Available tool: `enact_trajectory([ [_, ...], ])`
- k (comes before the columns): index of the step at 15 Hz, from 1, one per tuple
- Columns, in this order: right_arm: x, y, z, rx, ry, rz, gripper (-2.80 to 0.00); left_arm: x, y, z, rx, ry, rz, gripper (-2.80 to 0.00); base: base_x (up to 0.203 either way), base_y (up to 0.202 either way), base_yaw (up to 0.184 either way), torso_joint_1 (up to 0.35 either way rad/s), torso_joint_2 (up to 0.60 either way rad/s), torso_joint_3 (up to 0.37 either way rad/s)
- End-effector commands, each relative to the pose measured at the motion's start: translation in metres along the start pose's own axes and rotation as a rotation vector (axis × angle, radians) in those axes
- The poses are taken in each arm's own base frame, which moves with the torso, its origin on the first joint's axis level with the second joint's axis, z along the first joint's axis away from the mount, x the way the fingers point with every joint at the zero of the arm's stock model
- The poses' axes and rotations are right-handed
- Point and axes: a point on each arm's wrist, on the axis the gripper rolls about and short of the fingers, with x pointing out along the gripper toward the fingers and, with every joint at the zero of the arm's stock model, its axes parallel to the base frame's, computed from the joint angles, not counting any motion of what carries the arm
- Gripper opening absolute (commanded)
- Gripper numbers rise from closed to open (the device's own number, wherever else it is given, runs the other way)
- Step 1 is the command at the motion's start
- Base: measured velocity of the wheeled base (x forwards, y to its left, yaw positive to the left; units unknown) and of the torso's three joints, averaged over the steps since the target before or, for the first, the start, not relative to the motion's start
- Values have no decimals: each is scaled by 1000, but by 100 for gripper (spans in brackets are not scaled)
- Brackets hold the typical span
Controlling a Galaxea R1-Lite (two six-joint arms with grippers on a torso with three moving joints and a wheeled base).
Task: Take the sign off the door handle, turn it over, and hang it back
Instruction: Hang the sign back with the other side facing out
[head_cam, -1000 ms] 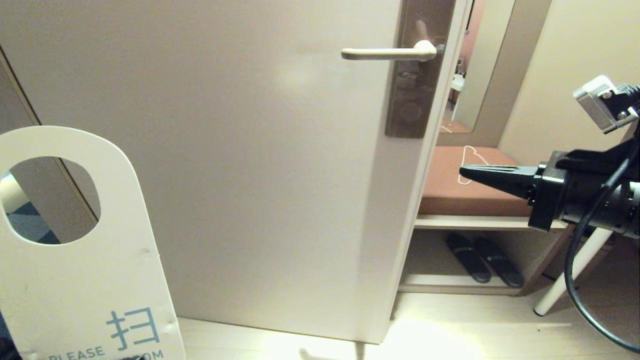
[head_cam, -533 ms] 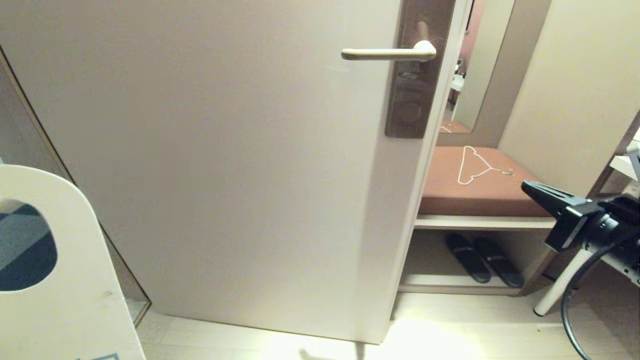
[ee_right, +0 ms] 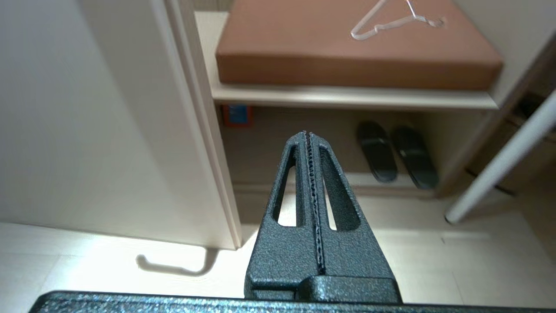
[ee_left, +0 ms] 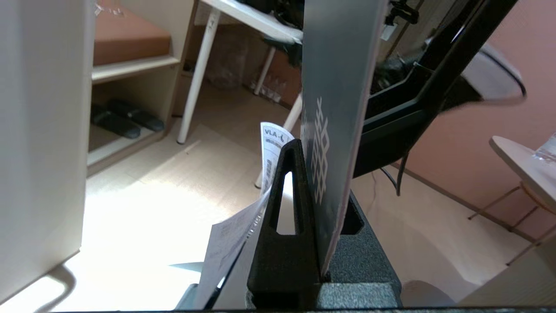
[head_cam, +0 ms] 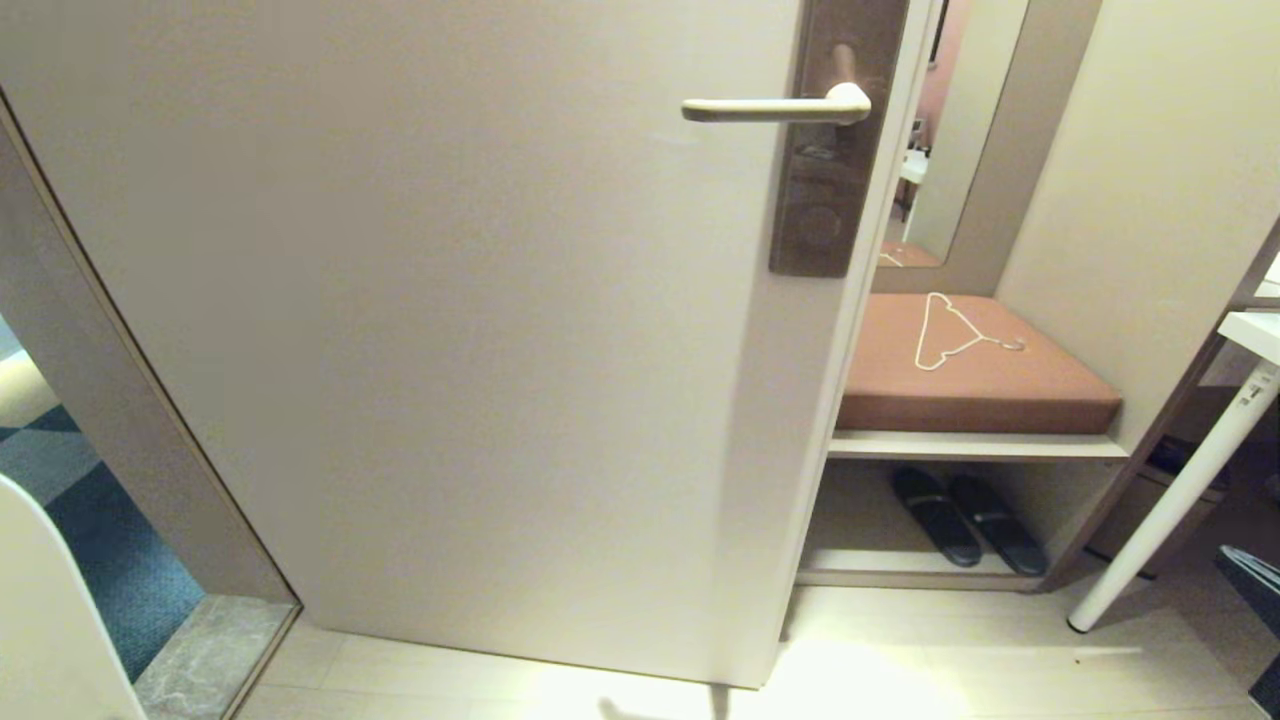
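Note:
The door handle [head_cam: 775, 108] is a pale lever on a brown-bronze backplate [head_cam: 835, 180] at the top of the door, with nothing hanging on it. My left gripper [ee_left: 310, 152] is shut on the sign [ee_left: 339, 87], held edge-on and upright, low beside the door's edge. The sign's blue-grey side with white pattern faces the camera. In the head view only a white corner of the sign [head_cam: 40, 620] shows at the bottom left. My right gripper [ee_right: 307, 134] is shut and empty, low, pointing at the shelf under the bench. A dark part of it [head_cam: 1255, 575] shows at the lower right.
The door [head_cam: 450, 300] stands ajar, with blue carpet [head_cam: 110, 540] beyond its left side. On the right, a brown bench cushion [head_cam: 980, 390] carries a white wire hanger [head_cam: 945, 335]. Black slippers [head_cam: 965, 520] lie beneath it. A white table leg [head_cam: 1170, 500] slants at the far right.
The sign has dropped down and left, almost out of the head view. My right arm has lowered and drawn back to the lower right edge.

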Motion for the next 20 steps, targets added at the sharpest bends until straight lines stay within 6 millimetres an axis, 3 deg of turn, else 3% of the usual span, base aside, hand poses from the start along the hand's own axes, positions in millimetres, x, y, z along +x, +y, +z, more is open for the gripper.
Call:
enact_trajectory([
  [1, -20, -2, -3, 5, -66, -12, -280, -1, -2, 0, 11, -6, -8, -280, 0, 0, 0, 0, 0, 0],
  [6, -74, -3, -37, -6, -112, 64, -280, -1, -3, 4, 22, -15, -3, -280, 0, 0, 0, 0, 0, 0],
  [9, -96, -3, -60, -7, -16, 127, -280, -1, -4, 4, 30, -19, -3, -280, 0, 0, 0, 0, 0, 0],
  [13, -99, -6, -68, -32, -100, 8, -280, -3, -6, 12, 88, -81, 89, -280, 0, 0, 0, 0, 0, 0],
  [20, -95, -5, -70, -32, -136, 34, -280, -4, 0, 27, 226, -165, 328, -280, 0, 0, 0, 0, 0, 0],
])
